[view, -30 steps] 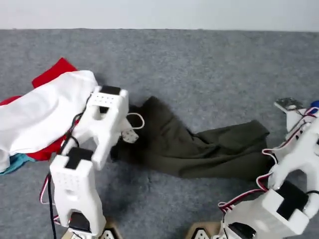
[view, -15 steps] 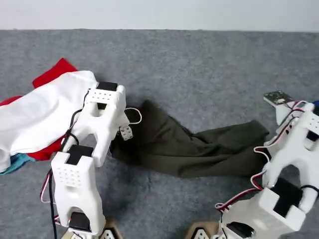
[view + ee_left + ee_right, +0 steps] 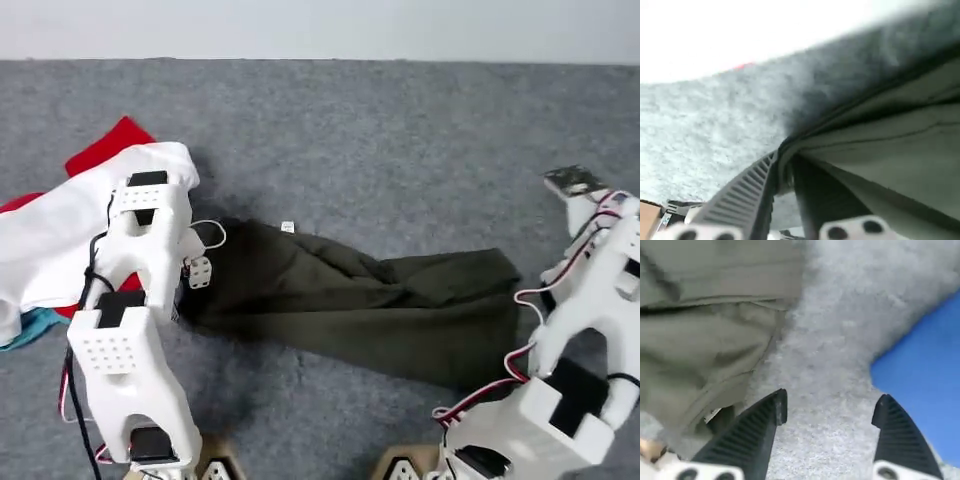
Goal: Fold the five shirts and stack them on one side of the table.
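Observation:
A dark olive shirt (image 3: pixel 370 310) lies stretched across the middle of the grey table (image 3: pixel 400 140). In the left wrist view my left gripper (image 3: pixel 785 175) is shut on the olive shirt (image 3: pixel 880 150), pinching a folded edge. From the high view, the left gripper (image 3: pixel 190 295) sits at the shirt's left end. Beside that arm is a pile with a white shirt (image 3: pixel 60 225) over a red shirt (image 3: pixel 115 140) and a teal shirt (image 3: pixel 22 328). My right gripper (image 3: pixel 832 412) hangs open over bare carpet, just off the olive shirt's (image 3: pixel 705 325) right edge.
A blue item (image 3: pixel 922 365) lies on the carpet close to the right gripper. The right arm (image 3: pixel 590 300) stands at the table's right side. Bare grey carpet stretches behind the olive shirt toward the far wall.
The left arm has moved to the left and its gripper has just shut on the olive shirt's edge; the shirt lies longer and flatter. The right arm shifted only slightly.

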`<state>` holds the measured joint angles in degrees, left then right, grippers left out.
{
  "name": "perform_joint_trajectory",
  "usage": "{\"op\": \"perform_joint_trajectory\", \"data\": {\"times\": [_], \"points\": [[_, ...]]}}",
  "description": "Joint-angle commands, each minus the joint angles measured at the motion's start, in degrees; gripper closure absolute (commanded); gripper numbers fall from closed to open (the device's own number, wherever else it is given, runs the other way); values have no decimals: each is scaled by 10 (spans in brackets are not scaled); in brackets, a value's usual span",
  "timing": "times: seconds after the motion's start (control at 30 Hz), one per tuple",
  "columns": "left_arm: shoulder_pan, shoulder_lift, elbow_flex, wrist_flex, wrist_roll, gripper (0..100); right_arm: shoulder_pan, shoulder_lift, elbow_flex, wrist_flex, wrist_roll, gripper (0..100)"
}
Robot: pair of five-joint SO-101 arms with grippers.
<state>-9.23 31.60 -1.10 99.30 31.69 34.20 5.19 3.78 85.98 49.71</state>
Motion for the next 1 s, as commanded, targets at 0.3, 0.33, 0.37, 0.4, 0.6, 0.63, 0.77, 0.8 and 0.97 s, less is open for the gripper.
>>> {"op": "perform_joint_trajectory", "data": {"times": [0.3,0.33,0.37,0.4,0.6,0.63,0.77,0.8,0.97], "points": [[99,-227,1,15,-15,983,-121,-7,-41,69,-5,721],[109,-256,2,15,-26,979,-138,-7,-41,58,-4,721],[120,-285,5,15,-43,974,-154,-7,-41,45,-5,721],[128,-314,9,15,-59,966,-168,-7,-44,32,-7,721],[145,-430,22,11,-91,865,-224,8,-40,-67,-61,722],[146,-430,21,11,-90,840,-226,20,-42,-82,-77,722],[145,-431,22,12,-69,775,-237,86,-43,-112,-109,796],[145,-433,22,12,-64,771,-238,103,-44,-114,-112,829],[143,-431,23,12,-62,772,-220,145,-44,-93,-111,995]]}}
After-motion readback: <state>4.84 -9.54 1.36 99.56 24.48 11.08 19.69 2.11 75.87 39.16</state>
